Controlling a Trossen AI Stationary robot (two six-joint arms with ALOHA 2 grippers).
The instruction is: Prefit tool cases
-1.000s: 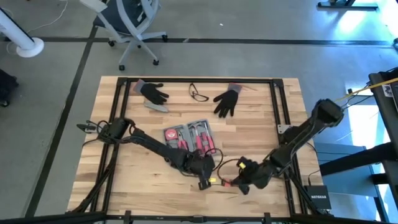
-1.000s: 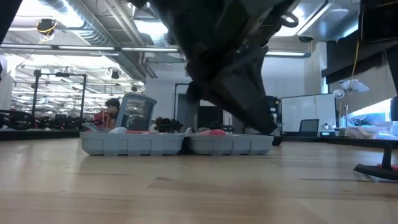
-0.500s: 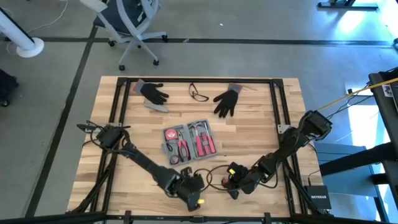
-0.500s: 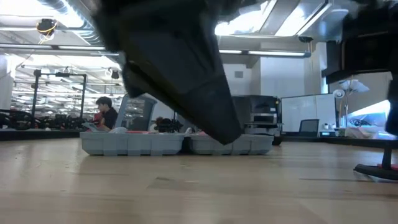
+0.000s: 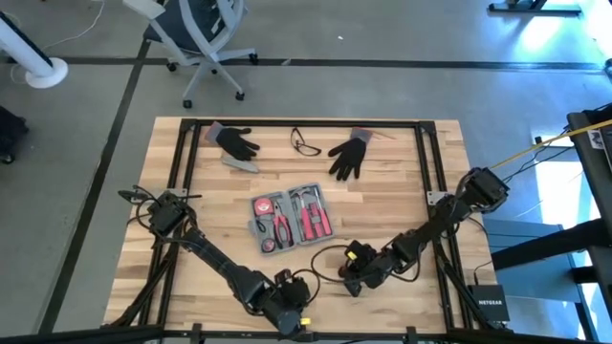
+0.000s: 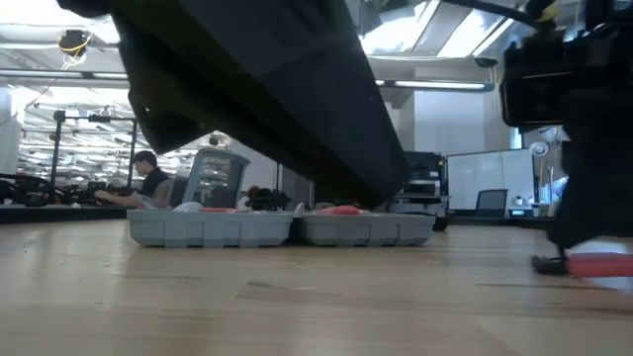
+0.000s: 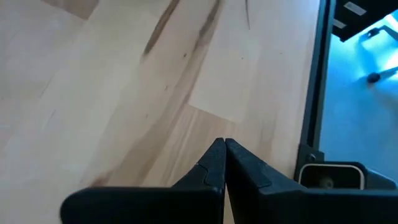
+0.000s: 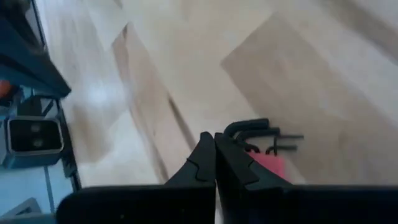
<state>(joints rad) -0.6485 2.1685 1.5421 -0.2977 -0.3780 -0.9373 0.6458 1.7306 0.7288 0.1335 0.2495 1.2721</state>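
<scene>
My left hand [image 5: 292,317] is low at the near edge of the wooden worktop [image 5: 392,191], and its two fingers [image 7: 214,163] are pressed tight together with nothing between them. My right hand [image 5: 352,279] is a bit farther in, near the middle front, and it is clenched and empty too. Right by its fingertips [image 8: 211,152] lies a small pink holder with black bent keys [image 8: 264,149]. The tool case [image 5: 290,217] lies open and flat in the middle of the worktop, well apart from both my hands, with red and pink tools in it. Two black gloves [image 5: 236,141] and a pair of glasses [image 5: 304,143] lie along the far side.
</scene>
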